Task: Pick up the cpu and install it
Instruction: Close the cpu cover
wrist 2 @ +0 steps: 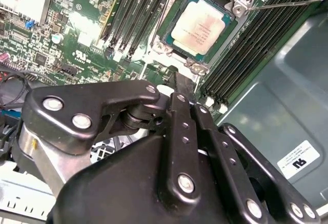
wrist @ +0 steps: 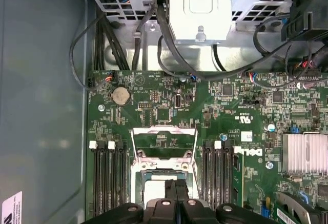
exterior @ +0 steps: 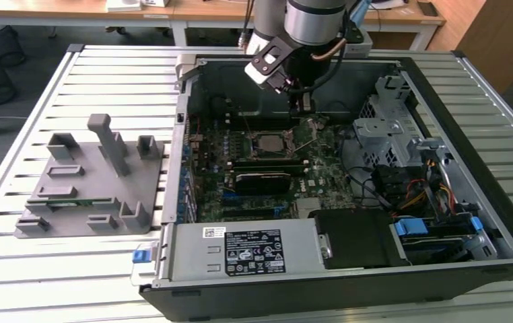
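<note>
Silver slats make up the table [exterior: 104, 74], and on it stands an open computer case [exterior: 472, 87], with a grey holder block [exterior: 95, 182] beside it on the exterior view's left. Over the green board [wrist: 154, 106] inside the case hangs the gripper [exterior: 303, 106], and in both wrist views its two black fingers [wrist 2: 182, 126] are pressed close together with nothing between them. The cpu [wrist 2: 197, 26] lies flat in its socket [wrist 2: 168, 23] on the board, shiny top up, near the fingertips but apart from them.
</note>
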Controlling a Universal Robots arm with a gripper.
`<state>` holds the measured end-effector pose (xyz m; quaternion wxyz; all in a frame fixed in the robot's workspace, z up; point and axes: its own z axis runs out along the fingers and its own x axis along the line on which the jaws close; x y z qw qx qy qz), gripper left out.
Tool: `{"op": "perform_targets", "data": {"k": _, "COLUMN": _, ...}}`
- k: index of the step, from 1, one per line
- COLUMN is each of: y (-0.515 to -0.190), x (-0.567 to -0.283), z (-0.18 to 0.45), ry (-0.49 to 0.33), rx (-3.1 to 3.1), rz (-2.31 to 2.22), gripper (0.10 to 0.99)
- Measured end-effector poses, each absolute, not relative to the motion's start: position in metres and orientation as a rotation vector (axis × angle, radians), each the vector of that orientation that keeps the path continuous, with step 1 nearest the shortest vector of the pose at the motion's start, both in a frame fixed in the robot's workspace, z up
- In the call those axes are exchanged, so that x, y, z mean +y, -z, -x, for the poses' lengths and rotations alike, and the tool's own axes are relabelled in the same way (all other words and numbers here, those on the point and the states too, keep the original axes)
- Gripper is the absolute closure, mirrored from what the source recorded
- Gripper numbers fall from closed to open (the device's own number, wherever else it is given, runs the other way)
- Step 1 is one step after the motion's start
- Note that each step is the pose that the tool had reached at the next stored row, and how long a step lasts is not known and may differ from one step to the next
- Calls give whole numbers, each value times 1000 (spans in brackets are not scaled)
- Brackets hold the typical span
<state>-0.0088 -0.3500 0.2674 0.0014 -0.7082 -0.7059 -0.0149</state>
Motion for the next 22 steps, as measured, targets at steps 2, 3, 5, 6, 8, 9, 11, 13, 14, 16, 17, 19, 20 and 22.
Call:
{"op": "perform_targets", "data": {"k": 2, "y": -267, "x": -350, "z": 9, "ry": 47, "rx": -2216, "rz": 2223, "gripper": 980}}
{"op": "perform_targets", "data": {"k": 3, "y": -267, "x": -350, "z": 8, "ry": 47, "rx": -2216, "rz": 2222, "gripper": 980}}
{"op": "perform_targets", "data": {"k": 5, "y": -267, "x": -350, "z": 6, "ry": 47, "rx": -2216, "rz": 2223, "gripper": 980}}
{"op": "perform_targets", "data": {"k": 6, "y": -267, "x": -350, "z": 5, "ry": 47, "rx": -2216, "rz": 2223, "gripper": 980}}
{"op": "perform_targets", "data": {"k": 8, "y": -267, "x": -350, "z": 2, "ry": 47, "rx": -2216, "rz": 2222, "gripper": 980}}
{"op": "perform_targets", "data": {"k": 9, "y": -267, "x": -350, "z": 0, "ry": 47, "rx": -2216, "rz": 2222, "gripper": 980}}
{"op": "perform_targets", "data": {"k": 11, "y": -267, "x": -350, "z": -2, "ry": 47, "rx": -2217, "rz": 2221, "gripper": 980}}
{"op": "perform_targets", "data": {"k": 13, "y": -267, "x": -350, "z": -5, "ry": 47, "rx": -2218, "rz": 2220, "gripper": 980}}
{"op": "perform_targets", "data": {"k": 14, "y": -266, "x": -350, "z": -6, "ry": 47, "rx": -2219, "rz": 2220, "gripper": 980}}
{"op": "perform_targets", "data": {"k": 16, "y": -266, "x": -350, "z": -9, "ry": 47, "rx": -2220, "rz": 2218, "gripper": 980}}
{"op": "perform_targets", "data": {"k": 17, "y": -265, "x": -350, "z": -10, "ry": 47, "rx": -2223, "rz": 2215, "gripper": 980}}
{"op": "perform_targets", "data": {"k": 19, "y": -265, "x": -350, "z": -12, "ry": 47, "rx": -2238, "rz": 2199, "gripper": 980}}
{"op": "perform_targets", "data": {"k": 20, "y": -265, "x": -350, "z": -12, "ry": 47, "rx": -2245, "rz": 2193, "gripper": 980}}
{"op": "perform_targets", "data": {"k": 22, "y": -264, "x": -350, "z": -15, "ry": 47, "rx": -2249, "rz": 2188, "gripper": 980}}
